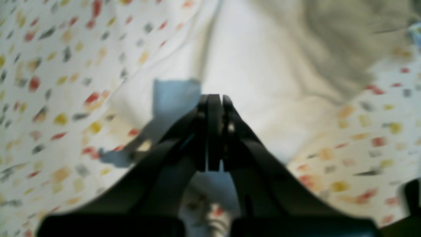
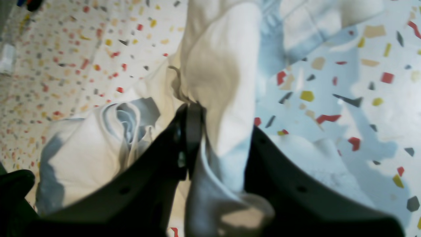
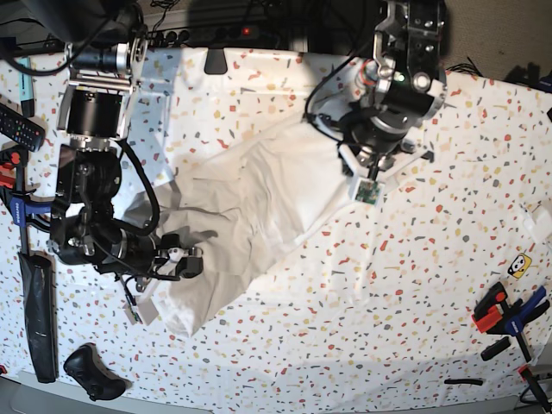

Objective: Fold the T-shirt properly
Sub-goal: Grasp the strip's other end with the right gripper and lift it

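The white T-shirt (image 3: pixel 250 216) lies crumpled in a diagonal band across the speckled table (image 3: pixel 388 293). My right gripper (image 3: pixel 185 261) is at its lower left end. In the right wrist view this gripper (image 2: pixel 223 121) is shut on a thick bunch of the T-shirt (image 2: pixel 217 72), which passes between the black fingers (image 2: pixel 194 131). My left gripper (image 3: pixel 355 168) is at the shirt's upper right end. In the left wrist view its jaws (image 1: pixel 213 98) are pressed together at the T-shirt (image 1: pixel 263 82), which fans out from the tips.
A remote (image 3: pixel 17 128) and clamps (image 3: pixel 17 207) lie at the left edge. A black controller (image 3: pixel 90 371) sits at the front left. More clamps (image 3: pixel 504 310) lie at the right front. A yellow sticker (image 3: pixel 517 266) is nearby.
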### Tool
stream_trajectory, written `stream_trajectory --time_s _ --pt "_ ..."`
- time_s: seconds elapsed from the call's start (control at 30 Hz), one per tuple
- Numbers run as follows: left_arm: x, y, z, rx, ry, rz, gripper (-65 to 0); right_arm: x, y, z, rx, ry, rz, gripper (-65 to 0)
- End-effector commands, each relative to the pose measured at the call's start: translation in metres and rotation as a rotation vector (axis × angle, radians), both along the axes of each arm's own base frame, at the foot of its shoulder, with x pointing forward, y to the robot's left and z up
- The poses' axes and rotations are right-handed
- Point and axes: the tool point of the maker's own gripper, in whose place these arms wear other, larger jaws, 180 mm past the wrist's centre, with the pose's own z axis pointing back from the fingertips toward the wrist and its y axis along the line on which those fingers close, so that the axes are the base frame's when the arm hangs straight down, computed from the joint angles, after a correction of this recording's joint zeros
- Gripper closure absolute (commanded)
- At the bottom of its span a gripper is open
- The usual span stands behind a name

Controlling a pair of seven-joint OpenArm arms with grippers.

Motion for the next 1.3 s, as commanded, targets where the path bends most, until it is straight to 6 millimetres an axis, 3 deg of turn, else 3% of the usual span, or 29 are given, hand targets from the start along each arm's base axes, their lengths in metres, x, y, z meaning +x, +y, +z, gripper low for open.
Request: stream_trajectory --time_s 0.0,0.2,0.4,0.6,0.73,0.83,0.93,1.13,1.27 --pt "0.003 0.007 0.007 0.014 -0.038 0.017 0.0 0.013 0.001 0.025 0.025 -0.077 0.002 0.0" --pt "-0.017 0.020 -0.011 0.040 0.000 0.008 0.0 0.014 0.001 0.026 0.026 -0.081 0.000 0.0" --pt "-0.023 0.007 -0.024 -0.046 0.022 -0.004 0.0 0.014 0.002 0.026 0.027 -0.081 0.001 0.0" --pt "-0.037 0.000 -0.088 -0.068 0.098 -0.014 0.0 0.017 0.014 0.041 0.107 -0.102 0.030 0.0" --pt "-0.032 -0.001 -0.102 -0.065 0.117 -0.018 0.0 0.017 0.023 0.053 0.139 -0.127 0.080 0.0" --pt "-0.018 -0.002 -0.094 -0.065 0.087 -0.019 0.0 0.014 0.036 0.062 0.187 -0.146 0.137 0.0" --pt "-0.010 -0.010 -0.089 -0.119 0.110 -0.024 0.0 0.009 0.056 0.058 0.177 -0.131 0.200 0.0" --pt "-0.009 -0.039 -0.081 -0.162 0.115 -0.095 0.0 -0.008 0.117 0.042 0.138 -0.095 0.357 0.0" --pt "-0.013 -0.044 -0.081 -0.164 0.121 -0.113 0.0 -0.018 0.155 0.032 0.095 -0.082 0.434 0.0"
